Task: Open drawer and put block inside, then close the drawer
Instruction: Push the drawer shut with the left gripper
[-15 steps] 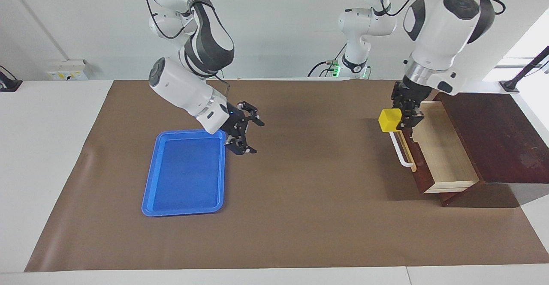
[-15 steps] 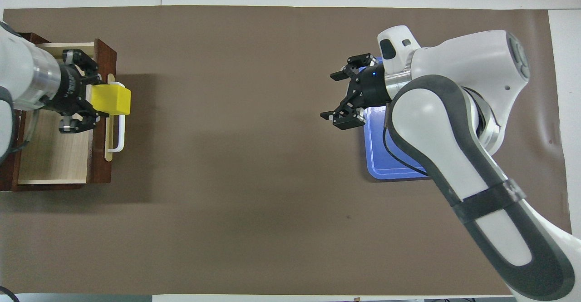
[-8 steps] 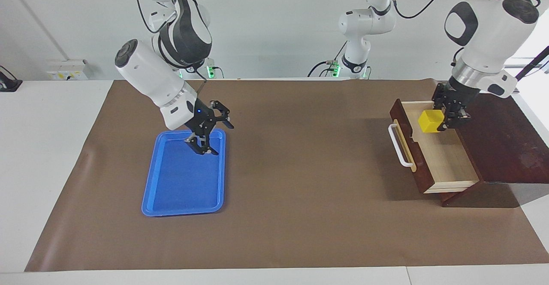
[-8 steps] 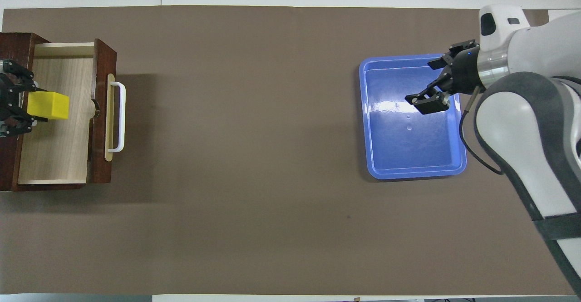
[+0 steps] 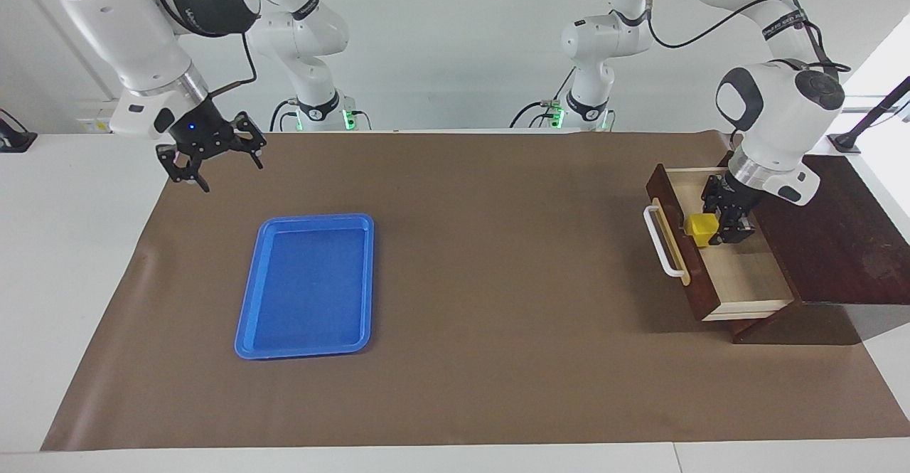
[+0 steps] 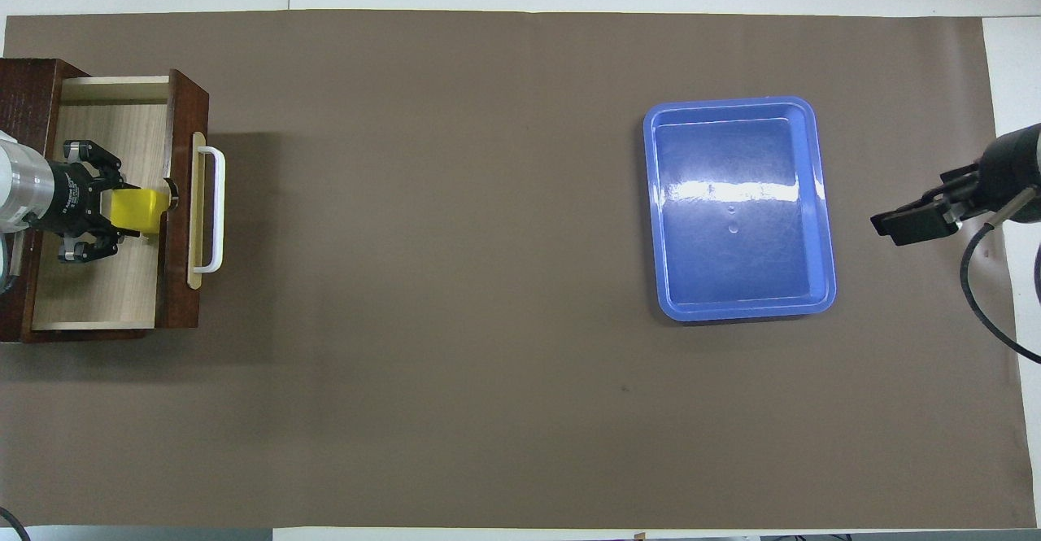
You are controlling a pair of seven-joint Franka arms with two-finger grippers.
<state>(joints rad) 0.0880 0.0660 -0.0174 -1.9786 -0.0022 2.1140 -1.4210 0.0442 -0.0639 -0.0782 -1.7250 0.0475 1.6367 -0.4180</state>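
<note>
Placement is the step in hand, as we judge it: our left gripper [image 5: 716, 230] is down inside the open drawer [image 5: 739, 274], its jaws pinching the yellow block [image 5: 701, 228] from both sides. In the overhead view the block [image 6: 135, 208] sits low in the pale wood interior, close against the drawer's front panel, just inside the white handle [image 6: 213, 208]. We cannot tell whether it already rests on the drawer floor. Our right gripper [image 5: 210, 154] is still moving away with jaws spread, raised over the mat's edge at the right arm's end of the table, well apart from the blue tray [image 5: 250, 316]. Next, we reckon, the left jaws should part, lift clear of the walls, then push the front panel shut.
</note>
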